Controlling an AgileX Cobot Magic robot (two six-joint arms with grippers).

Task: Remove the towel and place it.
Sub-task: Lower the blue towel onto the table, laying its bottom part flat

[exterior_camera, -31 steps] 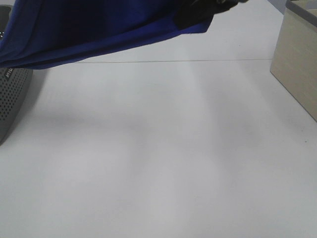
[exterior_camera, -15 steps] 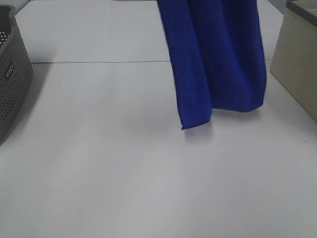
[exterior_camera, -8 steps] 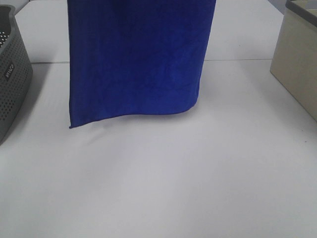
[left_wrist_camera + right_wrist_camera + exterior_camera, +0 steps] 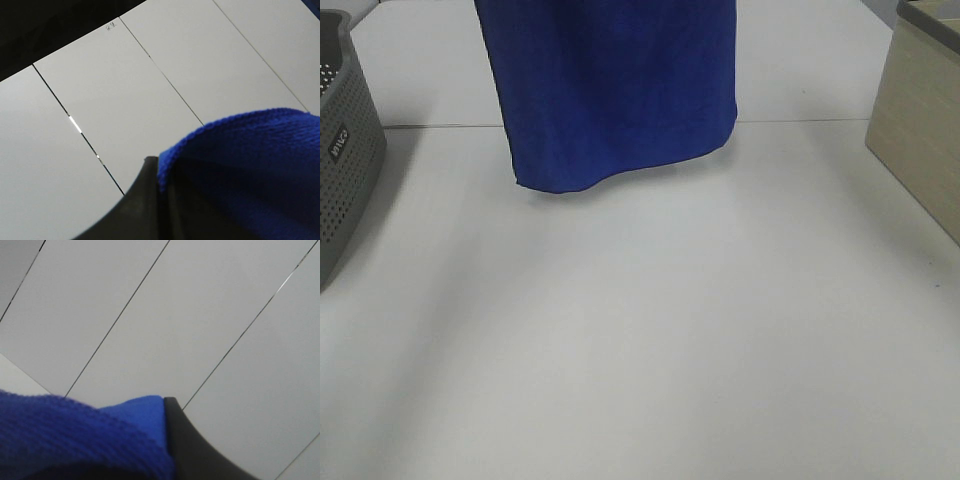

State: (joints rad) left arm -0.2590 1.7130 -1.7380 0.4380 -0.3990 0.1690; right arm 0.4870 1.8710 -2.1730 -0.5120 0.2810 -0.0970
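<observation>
My left gripper (image 4: pixel 159 175) and my right gripper (image 4: pixel 166 412) are each clamped on an edge of the deep royal-blue plush towel (image 4: pixel 610 90). It hangs as a broad sheet over the far middle of the white table (image 4: pixel 640 360), lower hem close to the surface; contact cannot be confirmed. The grey perforated plastic basket (image 4: pixel 345 170) stands well apart at the left, the beige rectangular box (image 4: pixel 920 130) at the right.

- Grey perforated plastic basket (image 4: pixel 342 205) at the left edge of the high view: a small dark label (image 4: pixel 338 142) on its wall carries white lettering, too small and slanted to read;
- Pale panelled surface (image 4: pixel 165 55) in the left wrist view: a tiny dark handwritten mark (image 4: pixel 108 27) beside a seam, not legible.
</observation>
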